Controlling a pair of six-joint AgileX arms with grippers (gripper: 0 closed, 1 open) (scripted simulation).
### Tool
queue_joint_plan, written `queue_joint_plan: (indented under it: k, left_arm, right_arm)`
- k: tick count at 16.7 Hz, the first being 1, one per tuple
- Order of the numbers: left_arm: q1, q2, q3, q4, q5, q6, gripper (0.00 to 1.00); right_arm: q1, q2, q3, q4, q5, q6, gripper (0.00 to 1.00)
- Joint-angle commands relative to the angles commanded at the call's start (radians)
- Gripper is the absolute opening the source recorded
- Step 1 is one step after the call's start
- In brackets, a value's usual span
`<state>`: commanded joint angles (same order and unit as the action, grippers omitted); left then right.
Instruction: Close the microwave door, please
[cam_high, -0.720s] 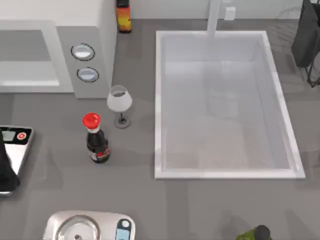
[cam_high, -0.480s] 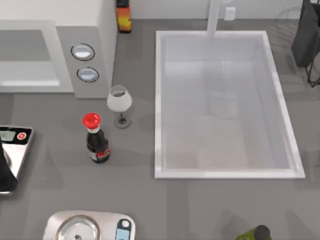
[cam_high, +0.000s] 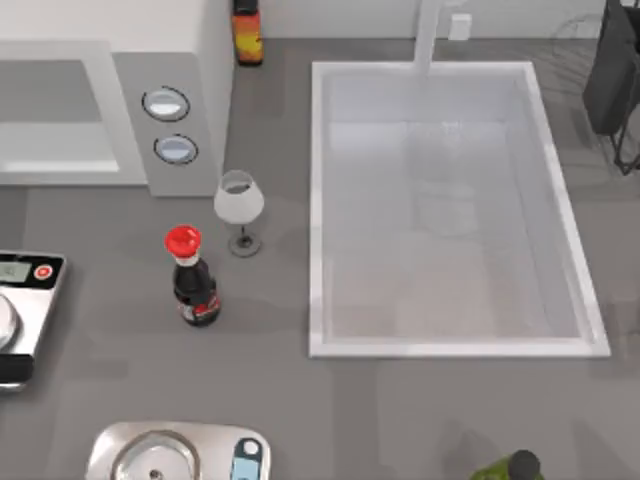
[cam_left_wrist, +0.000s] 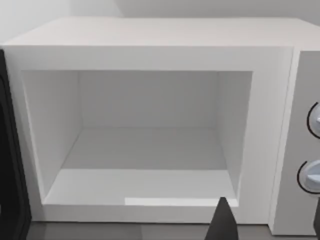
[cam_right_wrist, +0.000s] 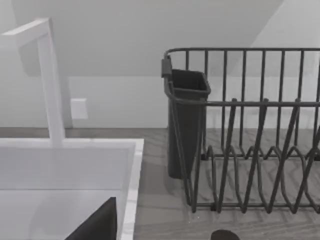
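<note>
Grey counter (cam_high: 270, 400) — white sink (cam_high: 318, 200), pale wall (cam_right_wrist: 125, 40) — perhaps plaster.

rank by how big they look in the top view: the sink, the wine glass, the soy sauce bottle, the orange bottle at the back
1. sink, by far the largest.
2. soy sauce bottle.
3. wine glass, close to the soy sauce bottle, so that order is unsure.
4. orange bottle, smallest, though cut off by the picture's edge.

One microwave (cam_high: 100, 110) with two round dials (cam_high: 166, 104), two kitchen scales (cam_high: 25, 310), one wine glass (cam_high: 239, 207), one red-capped dark sauce bottle (cam_high: 193, 280), one orange-labelled bottle (cam_high: 247, 32), one green bottle (cam_high: 505, 468), one sink (cam_high: 320, 200), one faucet (cam_right_wrist: 50, 75), one dish rack (cam_right_wrist: 250, 140)
</note>
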<state>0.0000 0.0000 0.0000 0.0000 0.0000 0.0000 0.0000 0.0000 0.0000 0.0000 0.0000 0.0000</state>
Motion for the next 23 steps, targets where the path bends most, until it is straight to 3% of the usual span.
queue_joint_plan:
  k: [2, 3, 12, 20, 23]
  left_arm:
    - [0.0, 0.0, 0.0, 0.0, 0.0, 0.0, 0.02]
    - [0.0, 0.0, 0.0, 0.0, 0.0, 0.0, 0.0]
    - [-0.003, 0.003, 0.0, 0.003, -0.003, 0.0, 0.0]
    - [-0.209, 0.258, -0.003, 0.262, -0.208, 0.004, 0.0]
    - [-0.232, 0.287, -0.003, 0.291, -0.232, 0.005, 0.0]
  right_arm:
    - [0.0, 0.0, 0.0, 0.0, 0.0, 0.0, 1.0]
    - [0.0, 0.0, 0.0, 0.0, 0.0, 0.0, 1.0]
    - [0.0, 0.0, 0.0, 0.0, 0.0, 0.0, 1.0]
    - [0.0, 0.0, 0.0, 0.0, 0.0, 0.0, 1.0]
    - [0.0, 0.0, 0.0, 0.0, 0.0, 0.0, 1.0]
